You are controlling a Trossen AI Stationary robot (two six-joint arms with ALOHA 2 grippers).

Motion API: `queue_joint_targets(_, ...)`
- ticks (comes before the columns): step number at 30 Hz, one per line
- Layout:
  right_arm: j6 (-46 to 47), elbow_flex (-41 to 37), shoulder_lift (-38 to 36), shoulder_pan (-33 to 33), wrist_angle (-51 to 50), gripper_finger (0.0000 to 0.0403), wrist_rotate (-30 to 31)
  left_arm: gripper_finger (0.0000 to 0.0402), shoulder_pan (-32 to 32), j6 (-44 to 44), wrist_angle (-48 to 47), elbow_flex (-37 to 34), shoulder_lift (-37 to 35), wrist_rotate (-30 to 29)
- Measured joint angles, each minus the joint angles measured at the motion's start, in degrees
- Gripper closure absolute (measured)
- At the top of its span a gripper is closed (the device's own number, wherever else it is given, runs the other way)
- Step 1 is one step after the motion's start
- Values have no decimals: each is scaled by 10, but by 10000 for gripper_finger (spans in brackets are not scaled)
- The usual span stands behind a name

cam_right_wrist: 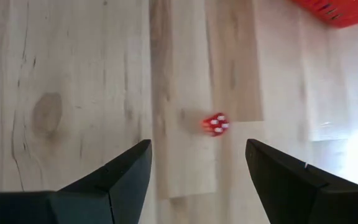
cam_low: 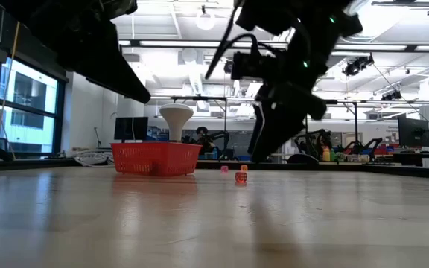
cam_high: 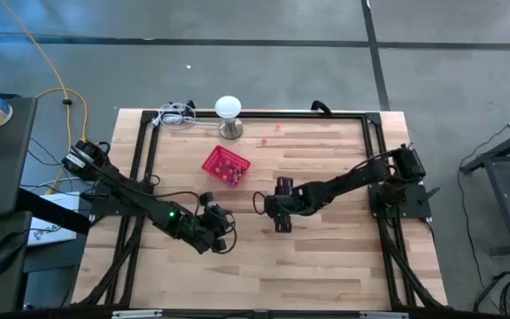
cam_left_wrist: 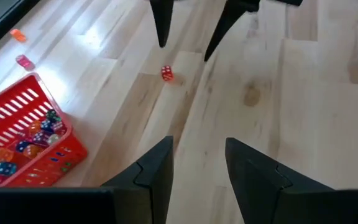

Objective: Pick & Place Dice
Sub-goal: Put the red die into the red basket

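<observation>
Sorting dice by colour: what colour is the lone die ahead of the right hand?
Red with white pips; the die shows best in the right wrist view.

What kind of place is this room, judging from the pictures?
Probably a robotics lab or workshop. Behind the wooden table the low view shows a large open hall with ceiling lights, computer monitors and benches crowded with equipment.

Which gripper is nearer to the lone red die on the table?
Right. The right gripper hangs open just before the red die; the left gripper, open too, sits farther back.
</observation>
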Motion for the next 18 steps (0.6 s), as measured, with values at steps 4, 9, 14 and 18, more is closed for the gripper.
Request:
queue_joint_targets(4, 36, -47, 0, 7, 72, 151, 0, 262, -6, -4, 0, 0, 0, 0)
queue_joint_targets(9, 56, -118, -1, 6, 185, 151, 0, 262, -13, -14, 0, 0, 0, 0)
queue_joint_targets(14, 52, -179, -1, 6, 315, 151, 27, 262, -14, -18, 4, 0, 0, 0)
queue_joint_targets(18, 50, -203, 13, -1, 385, 151, 48, 262, -14, -20, 5, 0, 0, 0)
